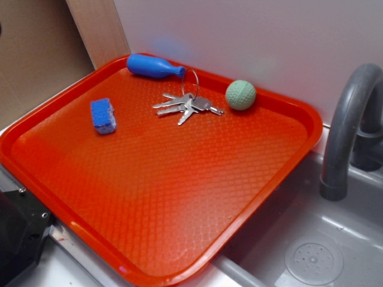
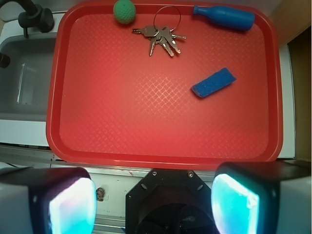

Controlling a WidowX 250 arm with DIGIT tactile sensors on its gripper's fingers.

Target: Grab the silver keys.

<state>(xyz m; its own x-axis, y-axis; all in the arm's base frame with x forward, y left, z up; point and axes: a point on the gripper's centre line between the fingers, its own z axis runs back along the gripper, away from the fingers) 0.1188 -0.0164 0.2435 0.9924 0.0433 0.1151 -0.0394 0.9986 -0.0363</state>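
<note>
Four things lie along the far part of a tray [image 1: 287,173] that sits beside a sink [image 1: 335,239].

In the exterior view the silver keys [image 1: 187,106] lie flat between the pin-shaped toy [image 1: 154,66] to their left and the ball [image 1: 240,95] to their right (their ring reaches up to the toy's narrow end). The sponge block [image 1: 103,115] lies well left and nearer the front. The faucet [image 1: 350,128] stands right of the tray, behind the sink. In the wrist view the gripper [image 2: 153,204] sits off the tray's near edge, well apart from everything.
</note>
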